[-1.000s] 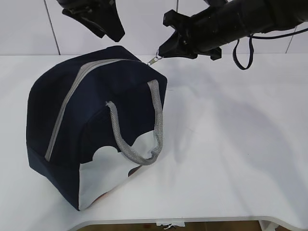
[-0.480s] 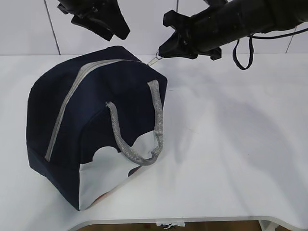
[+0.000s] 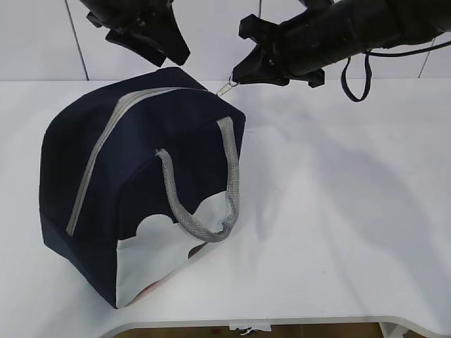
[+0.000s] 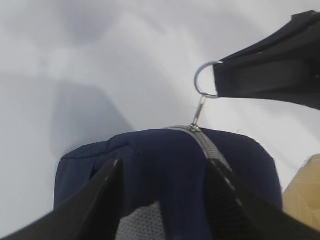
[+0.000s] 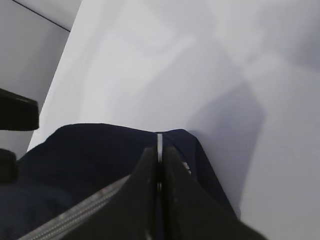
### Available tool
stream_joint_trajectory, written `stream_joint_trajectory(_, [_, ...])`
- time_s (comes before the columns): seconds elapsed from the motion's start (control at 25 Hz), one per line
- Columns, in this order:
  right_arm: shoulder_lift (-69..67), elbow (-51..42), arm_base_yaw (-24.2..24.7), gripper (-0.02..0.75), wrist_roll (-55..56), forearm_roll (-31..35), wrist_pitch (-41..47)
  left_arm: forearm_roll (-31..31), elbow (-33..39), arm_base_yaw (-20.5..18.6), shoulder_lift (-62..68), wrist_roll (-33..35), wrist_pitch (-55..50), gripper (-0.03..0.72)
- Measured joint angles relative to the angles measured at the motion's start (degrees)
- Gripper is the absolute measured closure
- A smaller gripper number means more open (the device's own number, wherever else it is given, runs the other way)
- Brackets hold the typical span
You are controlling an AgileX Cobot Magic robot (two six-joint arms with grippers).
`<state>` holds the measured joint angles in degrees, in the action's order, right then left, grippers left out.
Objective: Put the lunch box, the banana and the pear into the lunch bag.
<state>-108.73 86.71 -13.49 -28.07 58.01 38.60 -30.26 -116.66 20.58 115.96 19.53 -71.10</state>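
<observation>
The navy lunch bag [image 3: 141,162] stands on the white table with its grey zipper [image 3: 99,155] drawn shut across the top. My right gripper [image 3: 236,76] is shut on the ring zipper pull [image 4: 205,80] at the bag's far top corner; in the right wrist view the ring [image 5: 159,142] shows edge-on between the closed fingers. My left gripper [image 3: 176,55] hovers open at the bag's far top edge, and its fingers [image 4: 112,185] flank the navy fabric [image 4: 150,145]. The lunch box, banana and pear are out of view.
Grey webbing handles [image 3: 204,211] hang over the bag's white front panel [image 3: 155,260]. Bare white table [image 3: 338,197] stretches to the right of the bag. The front table edge [image 3: 282,320] runs just below the bag.
My left gripper has moved right and a little down, closer to the bag's far top edge. The right gripper and the bag have stayed put.
</observation>
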Motion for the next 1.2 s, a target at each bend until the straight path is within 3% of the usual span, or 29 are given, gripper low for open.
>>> stream_joint_trajectory(0.56, [0.0, 0.0, 0.0, 0.737, -0.09, 0.0, -0.57, -0.36, 0.0, 0.0, 3.37, 0.0, 0.0, 0.32])
stream_joint_trajectory(0.72, [0.0, 0.0, 0.0, 0.737, -0.09, 0.0, -0.79, -0.46, 0.0, 0.0, 3.37, 0.0, 0.0, 0.447])
stream_joint_trajectory(0.88, [0.0, 0.0, 0.0, 0.737, -0.09, 0.0, -0.89, -0.35, 0.0, 0.0, 3.37, 0.0, -0.17, 0.644])
stream_joint_trajectory(1.2, [0.0, 0.0, 0.0, 0.737, -0.09, 0.23, -2.15, -0.35, 0.0, 0.0, 2.54, 0.0, -0.17, 0.683])
